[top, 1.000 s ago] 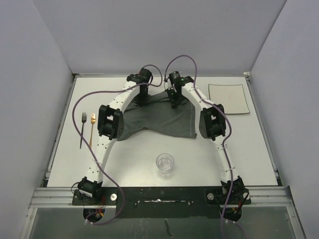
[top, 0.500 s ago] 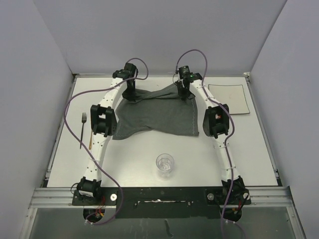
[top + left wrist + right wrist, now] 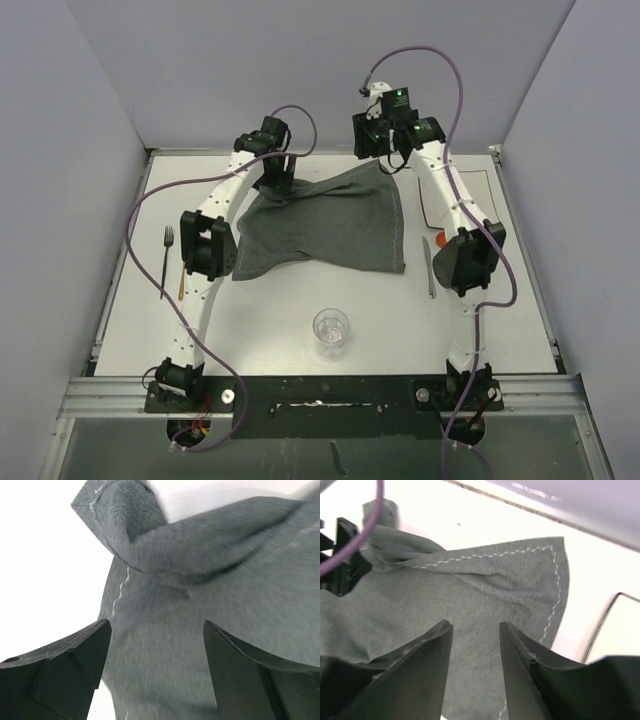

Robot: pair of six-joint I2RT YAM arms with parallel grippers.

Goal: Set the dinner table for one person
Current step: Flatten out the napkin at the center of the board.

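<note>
The dinner table (image 3: 280, 320) is a wide white top. A dark grey stitched placemat (image 3: 325, 225) lies spread near its far middle, rumpled, and its far left corner (image 3: 120, 510) is folded over. My left gripper (image 3: 278, 183) hovers low over that corner, open, with only cloth below the jaws (image 3: 156, 630). My right gripper (image 3: 375, 140) is raised above the far right corner, open and holding nothing (image 3: 476, 625). A clear glass (image 3: 332, 328) stands near the front. A dark fork (image 3: 166, 258) lies on the left and a knife (image 3: 429, 265) just right of the placemat.
A gold utensil (image 3: 181, 282) lies beside the fork, partly hidden by the left arm. A white square plate (image 3: 488, 200) at the far right is mostly covered by the right arm; its rim (image 3: 607, 625) shows in the right wrist view. Grey walls close in three sides.
Both grippers have opened and let go of the placemat's far corners. The right arm has risen and swung right, uncovering the knife. The placemat still lies rumpled in about the same place.
</note>
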